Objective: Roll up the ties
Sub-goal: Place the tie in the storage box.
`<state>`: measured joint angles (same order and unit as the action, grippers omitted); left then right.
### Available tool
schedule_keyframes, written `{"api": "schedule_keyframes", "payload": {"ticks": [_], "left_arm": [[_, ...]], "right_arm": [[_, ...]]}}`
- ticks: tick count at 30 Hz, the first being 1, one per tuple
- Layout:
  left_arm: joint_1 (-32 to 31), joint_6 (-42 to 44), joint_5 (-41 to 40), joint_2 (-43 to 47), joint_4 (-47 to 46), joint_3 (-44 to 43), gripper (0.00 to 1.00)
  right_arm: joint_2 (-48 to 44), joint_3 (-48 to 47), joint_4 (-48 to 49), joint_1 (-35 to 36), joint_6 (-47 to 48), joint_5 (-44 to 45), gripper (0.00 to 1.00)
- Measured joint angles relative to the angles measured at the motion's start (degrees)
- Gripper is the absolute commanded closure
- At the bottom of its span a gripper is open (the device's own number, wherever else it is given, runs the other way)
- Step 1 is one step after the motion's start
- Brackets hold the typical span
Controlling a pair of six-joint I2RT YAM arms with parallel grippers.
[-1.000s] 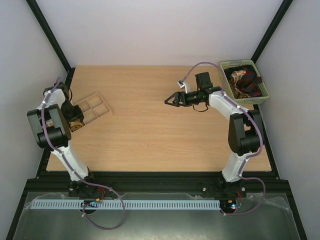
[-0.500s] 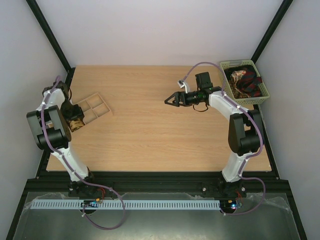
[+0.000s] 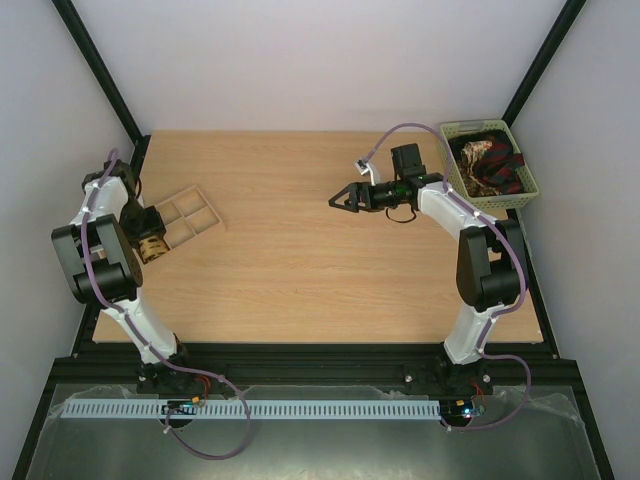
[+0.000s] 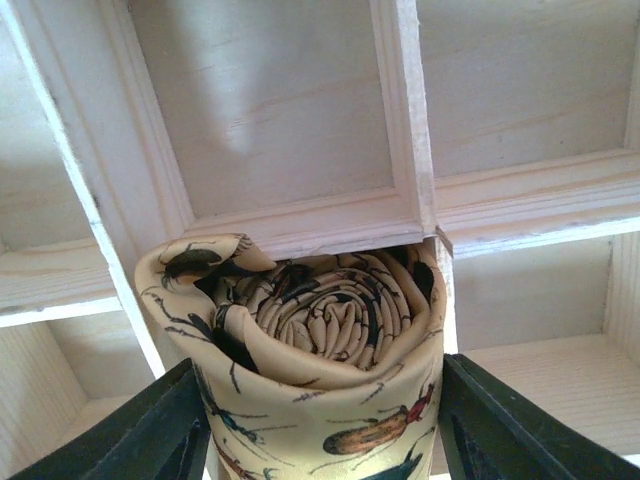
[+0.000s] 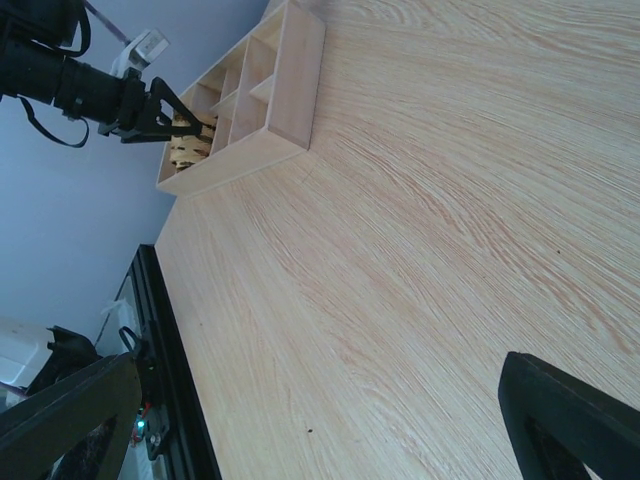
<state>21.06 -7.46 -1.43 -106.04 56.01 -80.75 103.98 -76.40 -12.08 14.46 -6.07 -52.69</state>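
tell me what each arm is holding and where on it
Left jaws pinch the rolled tie across its curved sides; right jaws hold nothing.

**Tray, basket and table**

A pale wooden compartment tray (image 3: 185, 215) lies right at the left pincer (image 3: 150, 243), its dividers filling the space just ahead of it. A light green slotted basket (image 3: 505, 203) sits well behind the right pincer (image 3: 338, 200). A wood-grain table (image 3: 300, 270) spreads beneath both.

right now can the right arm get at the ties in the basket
Probably yes: the basket sits open-topped beside the right arm, nothing covers the ties, and the right gripper is open and empty.
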Motion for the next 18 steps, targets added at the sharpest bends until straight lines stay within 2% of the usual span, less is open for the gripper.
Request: {"api": "schedule_keyframes", "payload": {"ticks": [12, 18], "left_arm": [[0.7, 0.8, 1.9, -1.8, -1.3, -0.3, 0.42], [2.3, 0.7, 2.5, -2.4, -2.3, 0.9, 0.36]], "right_arm": [[0.0, 0.0, 0.0, -0.1, 0.0, 0.0, 0.01], [0.0, 0.0, 0.0, -0.2, 0.2, 0.0, 0.01]]}}
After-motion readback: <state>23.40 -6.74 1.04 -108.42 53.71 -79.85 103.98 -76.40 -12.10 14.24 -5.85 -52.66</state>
